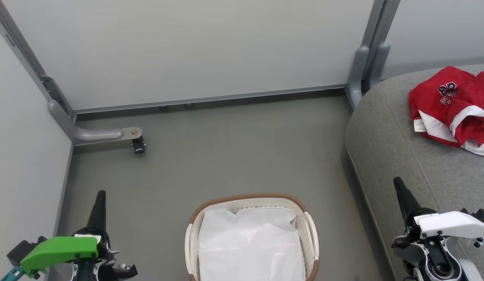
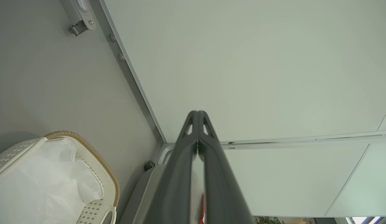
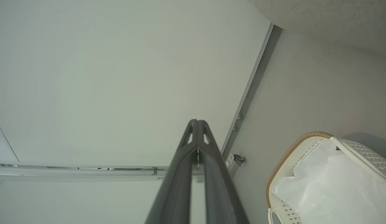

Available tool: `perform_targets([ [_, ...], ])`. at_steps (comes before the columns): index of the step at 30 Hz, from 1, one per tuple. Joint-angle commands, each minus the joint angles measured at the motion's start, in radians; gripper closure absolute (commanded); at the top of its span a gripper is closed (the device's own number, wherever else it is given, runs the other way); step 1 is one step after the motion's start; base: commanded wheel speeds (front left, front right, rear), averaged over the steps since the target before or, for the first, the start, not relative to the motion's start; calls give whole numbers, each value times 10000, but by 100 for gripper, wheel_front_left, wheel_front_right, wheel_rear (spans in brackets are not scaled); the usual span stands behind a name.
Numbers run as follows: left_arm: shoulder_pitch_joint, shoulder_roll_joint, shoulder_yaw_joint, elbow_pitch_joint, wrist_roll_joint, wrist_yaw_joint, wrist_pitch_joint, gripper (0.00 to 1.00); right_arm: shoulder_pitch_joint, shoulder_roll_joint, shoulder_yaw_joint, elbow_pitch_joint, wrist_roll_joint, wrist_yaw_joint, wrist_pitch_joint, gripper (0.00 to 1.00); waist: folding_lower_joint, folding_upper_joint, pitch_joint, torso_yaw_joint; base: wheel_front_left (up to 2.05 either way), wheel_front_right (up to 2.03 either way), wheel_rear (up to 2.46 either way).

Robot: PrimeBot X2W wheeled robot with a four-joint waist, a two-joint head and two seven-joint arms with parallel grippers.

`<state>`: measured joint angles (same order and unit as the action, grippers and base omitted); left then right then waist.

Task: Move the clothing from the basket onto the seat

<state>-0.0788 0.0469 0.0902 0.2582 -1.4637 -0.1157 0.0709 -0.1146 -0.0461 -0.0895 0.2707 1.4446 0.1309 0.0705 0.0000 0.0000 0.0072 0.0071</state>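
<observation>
Pale partition walls (image 1: pixel 187 50), grey floor (image 1: pixel 234 156), grey metal corner posts (image 1: pixel 362 66), small black castor (image 1: pixel 139 146)

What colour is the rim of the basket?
Brown woven rim on the white basket; clearest in the head view.

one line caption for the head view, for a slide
Red clothing on the grey seat; basket holding its white liner; left gripper and right gripper shut and empty.

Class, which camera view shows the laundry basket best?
The head view: the basket lies central, its full width, brown rim and liner visible. Each wrist view catches one end at a lower corner.
</observation>
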Motion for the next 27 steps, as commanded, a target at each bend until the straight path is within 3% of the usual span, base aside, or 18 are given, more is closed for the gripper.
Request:
perform_targets([
  [1,-222,52,43,-91,-241,-88,74,100,48,-58,-62,-92,239,-2,88,100,0,0,-3,-4,0,0,0],
  [27,-350,60,264,-139,-1513,-177,472,100,115,-68,-268,-294,1701,-3,469,100,0,0,-41,-71,0,0,0],
])
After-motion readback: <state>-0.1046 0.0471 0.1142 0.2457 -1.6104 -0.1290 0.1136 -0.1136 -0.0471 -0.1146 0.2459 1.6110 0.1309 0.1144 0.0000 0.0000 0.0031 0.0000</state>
